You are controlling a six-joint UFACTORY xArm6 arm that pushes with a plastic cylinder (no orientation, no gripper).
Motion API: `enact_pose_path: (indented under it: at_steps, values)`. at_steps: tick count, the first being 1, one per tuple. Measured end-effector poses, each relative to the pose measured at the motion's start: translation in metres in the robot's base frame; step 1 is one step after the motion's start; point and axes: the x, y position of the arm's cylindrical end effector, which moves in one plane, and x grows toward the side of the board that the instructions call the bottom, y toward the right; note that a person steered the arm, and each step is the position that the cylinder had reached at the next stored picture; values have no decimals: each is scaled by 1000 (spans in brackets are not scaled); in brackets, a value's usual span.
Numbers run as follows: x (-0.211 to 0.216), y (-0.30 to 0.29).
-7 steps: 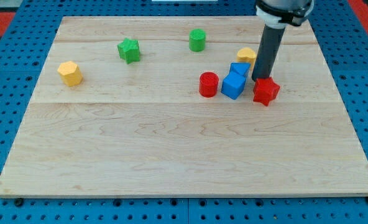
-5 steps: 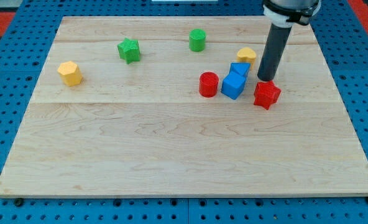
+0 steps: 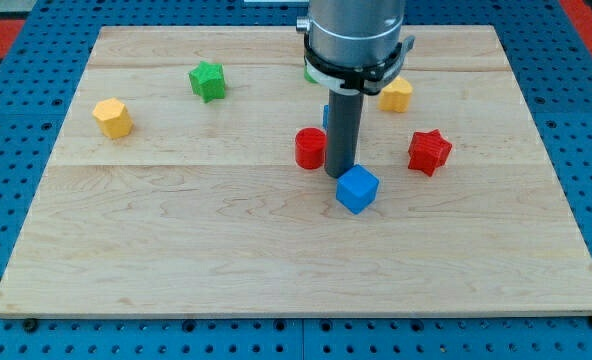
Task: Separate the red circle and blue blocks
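The red circle block [image 3: 310, 148] stands near the board's middle. My tip [image 3: 340, 174] rests just right of it and just above-left of a blue cube [image 3: 357, 189], which sits below and right of the red circle. A second blue block [image 3: 326, 116] is almost wholly hidden behind the rod, only a sliver showing above the red circle. The rod and the arm's body [image 3: 356, 40] cover the board's upper middle.
A red star block [image 3: 429, 151] lies to the right. A yellow block [image 3: 396, 95] sits above it, beside the arm. A green star [image 3: 207, 80] and a yellow hexagon [image 3: 112, 117] lie at the left. A green block [image 3: 310, 72] peeks out behind the arm.
My tip moved left from beside the red star to between the red circle and the blue cube. The blue cube slid down and left; the red circle shifted left.
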Motion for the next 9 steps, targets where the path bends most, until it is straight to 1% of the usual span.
enact_pose_path:
  at_steps: [3, 4, 6, 7, 8, 9]
  values:
    - [64, -19]
    - [70, -1]
    - [71, 53]
    - [88, 48]
    - [95, 17]
    - [91, 0]
